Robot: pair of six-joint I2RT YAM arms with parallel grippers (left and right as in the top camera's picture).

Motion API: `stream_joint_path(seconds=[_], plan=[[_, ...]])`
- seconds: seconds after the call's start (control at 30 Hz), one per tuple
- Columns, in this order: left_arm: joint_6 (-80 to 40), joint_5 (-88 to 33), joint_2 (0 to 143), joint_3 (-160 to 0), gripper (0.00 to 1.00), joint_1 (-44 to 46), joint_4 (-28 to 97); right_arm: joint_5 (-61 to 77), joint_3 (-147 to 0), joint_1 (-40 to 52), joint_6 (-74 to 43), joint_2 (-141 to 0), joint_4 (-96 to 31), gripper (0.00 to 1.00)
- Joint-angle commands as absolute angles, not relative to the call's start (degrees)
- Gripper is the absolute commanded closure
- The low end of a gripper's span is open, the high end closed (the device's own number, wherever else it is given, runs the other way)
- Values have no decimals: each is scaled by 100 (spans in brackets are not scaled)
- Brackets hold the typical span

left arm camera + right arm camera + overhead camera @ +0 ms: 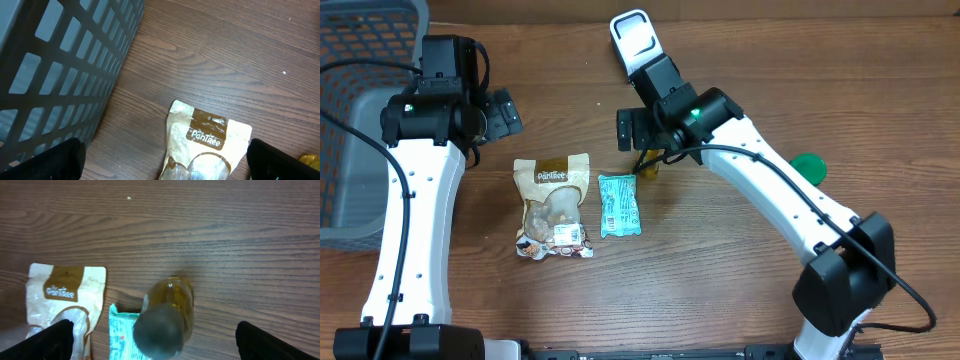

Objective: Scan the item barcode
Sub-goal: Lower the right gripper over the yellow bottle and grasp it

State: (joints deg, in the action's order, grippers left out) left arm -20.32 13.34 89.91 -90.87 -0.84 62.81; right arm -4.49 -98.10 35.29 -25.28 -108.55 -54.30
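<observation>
The small bottle of amber liquid stands on the bench directly beneath the right pincer, its dark cap filling the middle of the right wrist view between the two black fingers. These are spread wide and touch nothing. Just left of the bottle in that view lies a teal packet, its print too small to read, and farther left a tan snack pouch with a brown band reading "PanTree". The left pincer is also spread wide and empty, hovering over the pouch's top edge, so that the "PanTree" wording sits between its fingers. A white label near the pouch's lower end cannot be read. A grey lattice basket rises beside the left pincer. Beyond the right pincer lies a white scanner, and near that arm's forearm a green lid.
</observation>
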Motion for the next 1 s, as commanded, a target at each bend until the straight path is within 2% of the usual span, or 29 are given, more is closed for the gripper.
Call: stream_joint_path(seconds=[0.0, 0.27, 0.37, 0.43, 0.53, 0.67, 0.77, 0.97], plan=[[-1881, 1389, 8971, -9113, 0, -73, 6278, -530, -9776, 3540, -2550, -11028, -5371, 0], [-1883, 1389, 8971, -9113, 0, -73, 6278, -532, -9776, 3542, -2550, -11332, -5367, 0], [-1881, 1389, 8971, -9113, 1, -73, 6278, -530, -9776, 3542, -2550, -11472, -5367, 3], [-1883, 1389, 8971, -9113, 0, -73, 6278, -530, -9776, 3540, -2550, -11550, -5369, 11], [-1883, 1389, 8971, -9113, 1, -73, 6278, -532, -9776, 3540, -2550, -11592, -5402, 30], [-1881, 1389, 8971, -9113, 1, -73, 6278, -532, -9776, 3540, -2547, -11590, -5433, 39], [-1881, 1389, 8971, -9113, 0, -73, 6278, -532, -9778, 3524, -2547, -11590, -5553, 51], [-1881, 1389, 8971, -9113, 0, -73, 6278, -526, -9806, 3444, -2552, -11568, -5695, 68]])
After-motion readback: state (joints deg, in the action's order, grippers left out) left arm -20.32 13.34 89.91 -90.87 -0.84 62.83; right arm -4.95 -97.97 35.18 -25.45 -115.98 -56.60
